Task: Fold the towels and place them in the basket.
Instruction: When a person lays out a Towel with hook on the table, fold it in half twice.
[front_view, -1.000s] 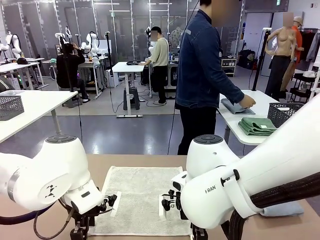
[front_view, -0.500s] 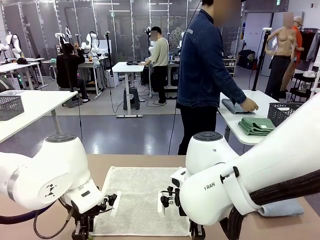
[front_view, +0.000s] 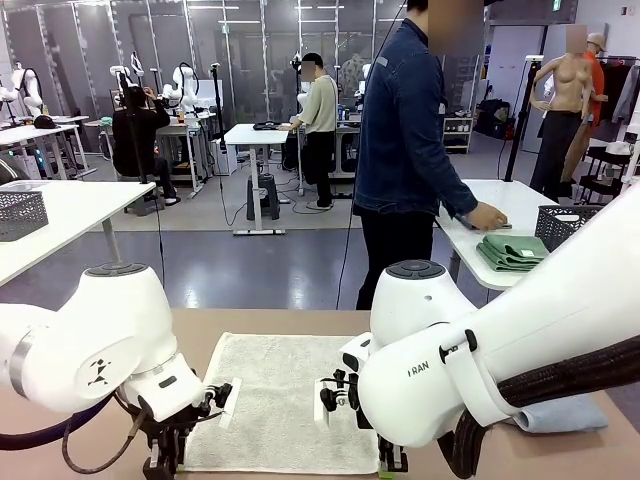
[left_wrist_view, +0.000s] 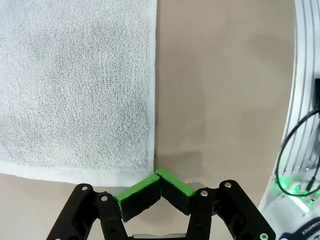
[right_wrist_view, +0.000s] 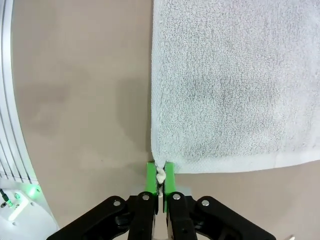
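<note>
The cream-beige towel (front_view: 280, 395) lies spread flat on the brown table between my arms. My left gripper (front_view: 165, 462) is at its near left corner. In the left wrist view, the left gripper (left_wrist_view: 156, 174) is shut, its green pads meeting right on that corner of the towel (left_wrist_view: 75, 85). My right gripper (front_view: 392, 462) is at the near right corner. There, the right gripper (right_wrist_view: 159, 177) is shut with a bit of the towel's (right_wrist_view: 235, 80) edge pinched between the pads. The pale blue-grey towel (front_view: 560, 415) lies behind my right arm, mostly hidden. A basket is on the side table at the right.
A person (front_view: 410, 150) stands beyond the far edge, turned to a side table (front_view: 520, 200) holding folded green cloths (front_view: 512, 252) and a mesh basket (front_view: 565, 225). Another mesh basket (front_view: 20, 212) sits on a table at the left. Bare tabletop flanks the towel.
Both arms have shifted slightly at the towel's near corners. The person's hand has slid along the side table. The towel still lies flat.
</note>
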